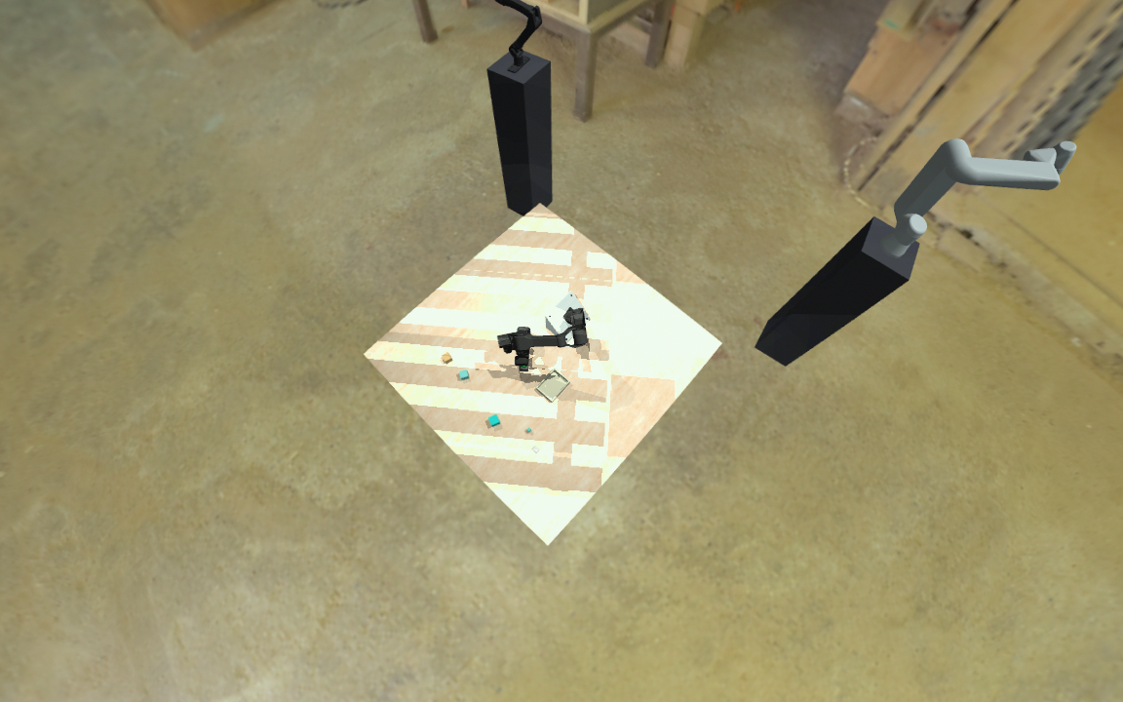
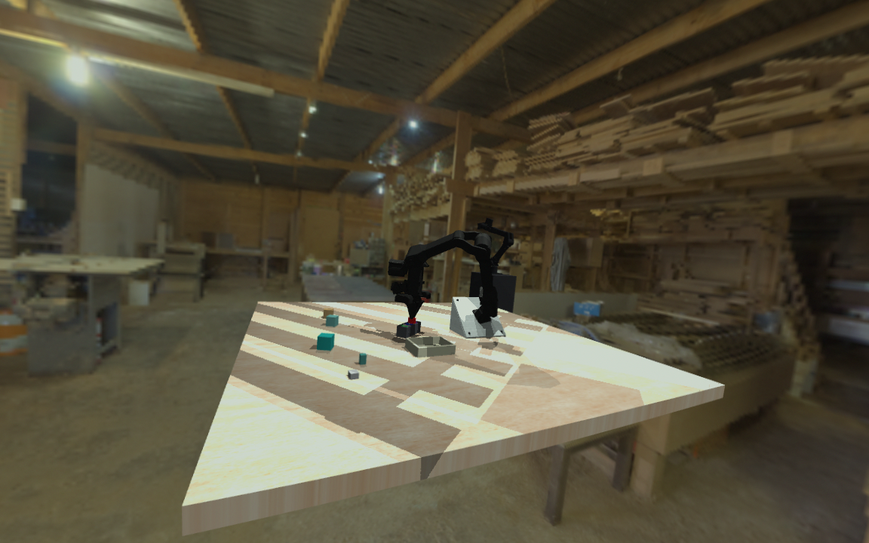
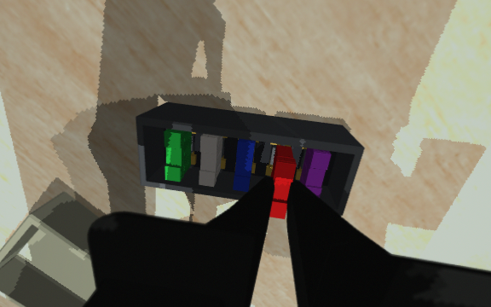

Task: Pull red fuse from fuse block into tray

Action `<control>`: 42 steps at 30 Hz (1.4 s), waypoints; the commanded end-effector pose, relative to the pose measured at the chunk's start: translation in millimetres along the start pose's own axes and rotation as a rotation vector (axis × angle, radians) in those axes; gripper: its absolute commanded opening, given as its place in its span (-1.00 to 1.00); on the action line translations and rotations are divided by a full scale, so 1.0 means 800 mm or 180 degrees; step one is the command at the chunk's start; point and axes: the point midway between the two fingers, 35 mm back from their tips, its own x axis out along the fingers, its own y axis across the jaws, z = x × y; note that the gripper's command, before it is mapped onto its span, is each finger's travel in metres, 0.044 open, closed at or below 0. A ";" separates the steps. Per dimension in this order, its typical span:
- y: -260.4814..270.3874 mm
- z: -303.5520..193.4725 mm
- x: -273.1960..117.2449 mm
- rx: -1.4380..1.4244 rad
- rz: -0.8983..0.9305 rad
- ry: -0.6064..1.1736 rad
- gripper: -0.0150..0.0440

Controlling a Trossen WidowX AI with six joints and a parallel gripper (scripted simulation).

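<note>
My gripper (image 3: 280, 187) (image 2: 412, 316) (image 1: 522, 364) is shut on the red fuse (image 3: 282, 188) (image 2: 412, 319). The fuse is lifted partly above its slot in the black fuse block (image 3: 245, 117) (image 2: 408, 329), between the blue fuse (image 3: 244, 164) and the purple fuse (image 3: 316, 168). A green fuse (image 3: 176, 155) and a white fuse (image 3: 210, 159) sit further left in the block. The grey tray (image 3: 28, 251) (image 2: 429, 345) (image 1: 553, 384) lies beside the block, at the lower left of the wrist view.
Small teal cubes (image 2: 324, 341) (image 2: 362, 358), a brown cube (image 2: 327, 311) and a small grey cube (image 2: 352, 373) lie on the wooden table (image 2: 330, 465). The arm's white base (image 2: 471, 318) stands behind the tray.
</note>
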 end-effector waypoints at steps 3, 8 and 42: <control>0.000 0.000 -0.005 -0.0022 -0.0012 -0.0011 -0.49; 0.000 0.000 -0.008 -0.0021 -0.0011 -0.0010 -0.49; 0.000 0.000 -0.043 -0.0014 -0.0010 -0.0008 -0.49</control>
